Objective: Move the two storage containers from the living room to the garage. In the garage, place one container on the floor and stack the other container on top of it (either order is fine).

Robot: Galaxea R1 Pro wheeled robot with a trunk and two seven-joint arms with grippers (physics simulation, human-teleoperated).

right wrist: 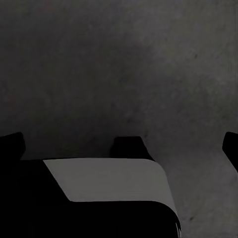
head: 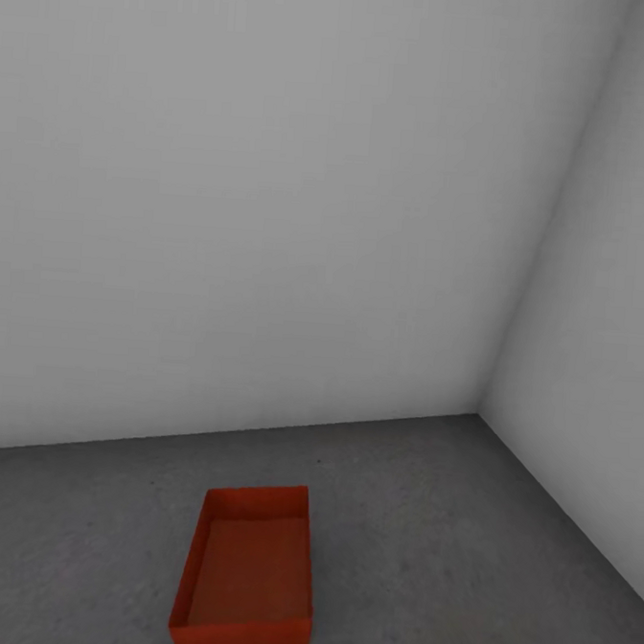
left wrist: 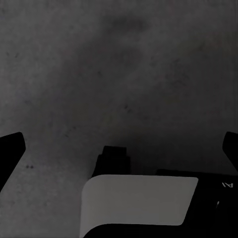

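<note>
— Near six o'clock on the concrete floor (head: 442, 523), one red bin (head: 247, 576), open side up.
— Grippers?
— Left gripper (left wrist: 119, 144) and right gripper (right wrist: 121, 144) spread, empty. Second bin could land crooked and slide off.

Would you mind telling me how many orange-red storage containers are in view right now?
1. The storage container sits on the grey concrete floor near the corner of the white walls. A second may lie outside these views.

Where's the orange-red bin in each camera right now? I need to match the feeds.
Head view: orange-red rectangular plastic bin sits low, left of centre, on the dark grey concrete floor.
Left wrist view: bin not in it.
Right wrist view: bin not in it.
Shared landmark: the concrete floor.
</note>
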